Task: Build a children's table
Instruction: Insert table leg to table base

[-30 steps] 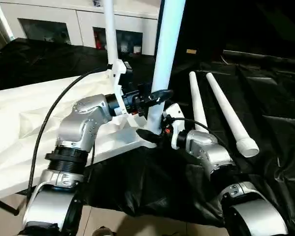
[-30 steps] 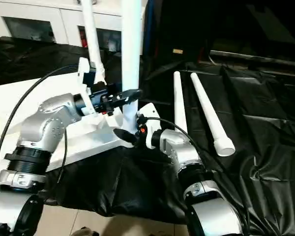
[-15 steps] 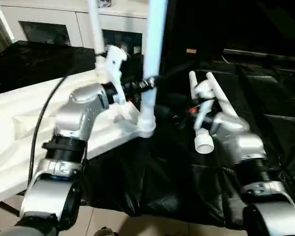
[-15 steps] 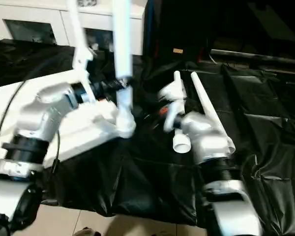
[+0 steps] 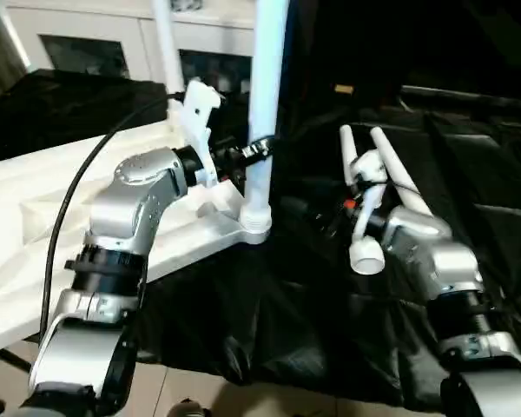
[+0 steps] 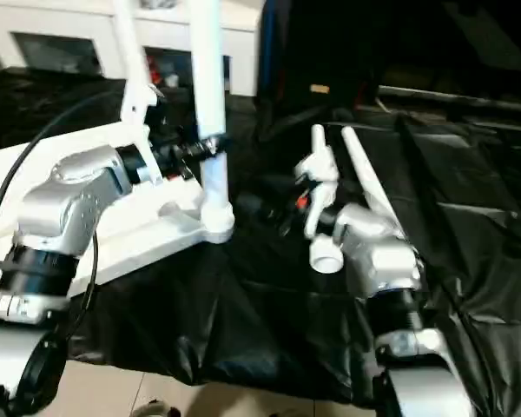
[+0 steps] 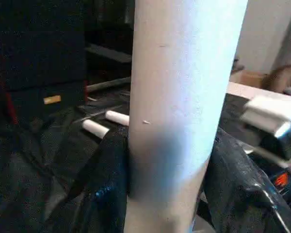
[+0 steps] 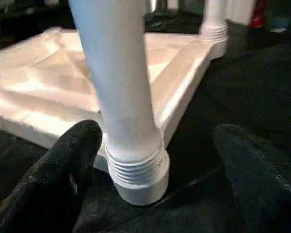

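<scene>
Head view: the upturned table top [image 5: 35, 217] lies on black sheeting, an upright leg [image 5: 262, 113] in its near corner socket, two loose legs [image 5: 391, 178] lying off to the right.
Left wrist view: left end effector [image 7: 167, 194] clamped round that leg.
Right wrist view: right end effector [image 8: 155, 170] spread wide, fingers [image 8: 63, 174] clear of the leg's threaded base.

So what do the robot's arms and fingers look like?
Both arms are shiny silver, made of rounded chunky segments with black rings at the joints. A black cable loops along the left arm. The right arm has a little red spot near its wrist. Each gripper has two black fingers and white wrist parts.
</scene>
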Controlling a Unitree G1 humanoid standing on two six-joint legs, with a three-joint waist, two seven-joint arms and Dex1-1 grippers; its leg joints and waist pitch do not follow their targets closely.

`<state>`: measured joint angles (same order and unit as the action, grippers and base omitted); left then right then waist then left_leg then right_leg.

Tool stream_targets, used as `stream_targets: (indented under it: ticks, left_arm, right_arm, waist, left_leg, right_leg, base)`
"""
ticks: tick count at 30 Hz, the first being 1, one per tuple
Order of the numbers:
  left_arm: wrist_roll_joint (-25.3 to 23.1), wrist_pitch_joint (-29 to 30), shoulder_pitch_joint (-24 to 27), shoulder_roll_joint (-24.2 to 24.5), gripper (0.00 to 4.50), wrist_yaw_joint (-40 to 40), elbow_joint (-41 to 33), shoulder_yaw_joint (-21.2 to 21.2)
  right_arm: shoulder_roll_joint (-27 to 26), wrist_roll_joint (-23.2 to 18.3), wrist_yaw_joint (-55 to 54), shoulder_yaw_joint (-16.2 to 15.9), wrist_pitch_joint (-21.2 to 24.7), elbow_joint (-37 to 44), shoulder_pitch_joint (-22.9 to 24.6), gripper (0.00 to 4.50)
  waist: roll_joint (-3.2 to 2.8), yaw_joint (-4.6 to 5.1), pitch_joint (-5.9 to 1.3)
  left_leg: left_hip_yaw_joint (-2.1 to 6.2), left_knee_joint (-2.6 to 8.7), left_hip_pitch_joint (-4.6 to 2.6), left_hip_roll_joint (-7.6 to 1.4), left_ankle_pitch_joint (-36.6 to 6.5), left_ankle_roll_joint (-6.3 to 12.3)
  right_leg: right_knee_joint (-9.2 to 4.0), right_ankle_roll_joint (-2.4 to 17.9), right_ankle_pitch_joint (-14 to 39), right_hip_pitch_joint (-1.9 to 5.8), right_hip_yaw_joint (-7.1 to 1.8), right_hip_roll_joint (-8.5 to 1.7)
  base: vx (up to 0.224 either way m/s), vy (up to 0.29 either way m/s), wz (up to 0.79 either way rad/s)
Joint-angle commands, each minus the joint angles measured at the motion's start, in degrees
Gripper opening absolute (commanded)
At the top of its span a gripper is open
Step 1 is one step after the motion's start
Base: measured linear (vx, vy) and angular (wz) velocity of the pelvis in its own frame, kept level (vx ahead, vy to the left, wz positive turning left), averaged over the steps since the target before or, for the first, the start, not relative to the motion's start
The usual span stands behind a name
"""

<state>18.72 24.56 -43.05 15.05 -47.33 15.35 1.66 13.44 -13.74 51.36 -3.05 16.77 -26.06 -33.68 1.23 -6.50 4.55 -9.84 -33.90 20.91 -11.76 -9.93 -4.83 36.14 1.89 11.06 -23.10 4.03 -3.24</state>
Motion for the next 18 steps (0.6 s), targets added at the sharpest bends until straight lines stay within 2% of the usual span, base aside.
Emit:
stream_targets:
  ticks: [1, 2, 3, 7, 8, 10, 15, 17, 18]
  left_arm:
    - [0.43, 2.61, 1.45, -0.27, 1.88, -0.8, -0.2, 1.88]
    - [1.15, 6.01, 1.98, -0.58, 1.88, -0.57, -0.84, 2.24]
    - [0.82, 6.35, 2.18, -0.7, 1.88, -0.33, -0.61, 2.51]
    - [0.14, 6.88, 2.27, -1.13, 1.88, 0.64, 0.72, 2.83]
    - [0.17, 7.11, 2.1, -1.23, 1.88, 1.08, 1.06, 2.61]
    - [0.17, 7.44, 1.68, -1.43, 1.88, 1.81, 1.73, 2.18]
    - [-0.13, 7.54, 0.97, -1.35, 1.88, 2.15, 2.44, 1.88]
    - [-0.32, 7.36, 0.89, -1.19, 1.88, 1.98, 2.83, 1.85]
    - [-0.34, 7.34, 0.94, -1.1, 1.88, 1.93, 2.86, 1.85]
  right_arm:
    - [-0.37, 1.55, -0.42, -1.53, -1.33, 0.6, 0.17, 4.16]
    - [-1.57, 3.14, -0.38, -3.69, -2.57, -0.23, 0.17, 4.16]
    - [-2.39, 3.56, -0.63, -4.23, -3.0, -1.0, -0.07, 4.16]
    - [-3.83, 4.91, -2.03, -5.39, -4.39, -3.15, -1.06, 4.16]
    - [-4.03, 5.01, -2.27, -5.56, -4.57, -3.7, -1.35, 4.16]
    - [-4.35, 5.18, -2.71, -5.6, -4.85, -4.73, -1.9, 4.16]
    - [-4.97, 5.8, -3.57, -5.3, -6.03, -7.75, -3.42, 4.16]
    - [-5.22, 6.44, -4.58, -5.18, -7.0, -9.62, -4.24, 4.16]
    - [-5.37, 6.49, -4.95, -5.05, -7.18, -10.18, -4.45, 3.97]
  waist:
    - [-0.46, -0.23, -5.0]
    - [-0.22, -0.2, -4.92]
    - [-0.44, -0.19, -4.85]
    - [-0.23, -0.42, -4.73]
    - [-0.31, -0.43, -4.68]
    - [-0.06, -0.3, -4.68]
    - [0.11, -0.23, -4.74]
    - [-0.03, -0.24, -4.76]
    - [-0.02, -0.19, -4.77]
  left_leg:
    - [0.3, 3.33, -0.41, -1.41, -7.33, 1.12]
    - [0.27, 3.37, -0.34, -1.41, -7.7, 0.87]
    - [0.33, 3.43, -0.32, -1.42, -8.15, 0.7]
    - [0.34, 3.63, -0.67, -1.49, -9.57, 0.09]
    - [0.34, 3.68, -0.74, -1.5, -9.83, -0.02]
    - [0.38, 3.77, -0.5, -1.44, -10.0, -0.17]
    - [0.36, 3.71, -0.52, -1.41, -9.91, -0.07]
    - [0.38, 3.74, -0.51, -1.42, -9.76, -0.2]
    - [0.4, 3.75, -0.5, -1.42, -9.88, -0.26]
  right_leg:
    - [-3.95, 12.52, 5.4, 3.58, -2.96, -4.73]
    - [-3.95, 12.32, 6.13, 3.59, -2.97, -4.76]
    - [-4.09, 12.08, 7.32, 3.51, -2.95, -4.87]
    - [-4.51, 10.9, 10.56, 3.27, -3.04, -4.83]
    - [-4.55, 10.76, 10.82, 3.16, -3.04, -4.78]
    - [-4.6, 10.31, 11.17, 3.4, -3.03, -4.82]
    - [-4.64, 9.83, 11.83, 3.29, -3.05, -4.91]
    - [-4.61, 9.89, 11.69, 3.25, -3.05, -4.93]
    - [-4.56, 10.01, 11.46, 3.24, -3.05, -4.9]
  base:
    - [0.0, 0.0, 0.0]
    - [0.0, 0.0, 0.0]
    - [0.0, 0.0, 0.0]
    - [0.0, 0.0, 0.0]
    - [0.0, 0.0, 0.0]
    - [0.0, 0.0, 0.0]
    - [0.0, 0.0, 0.0]
    - [0.0, 0.0, 0.0]
    - [0.0, 0.0, 0.0]
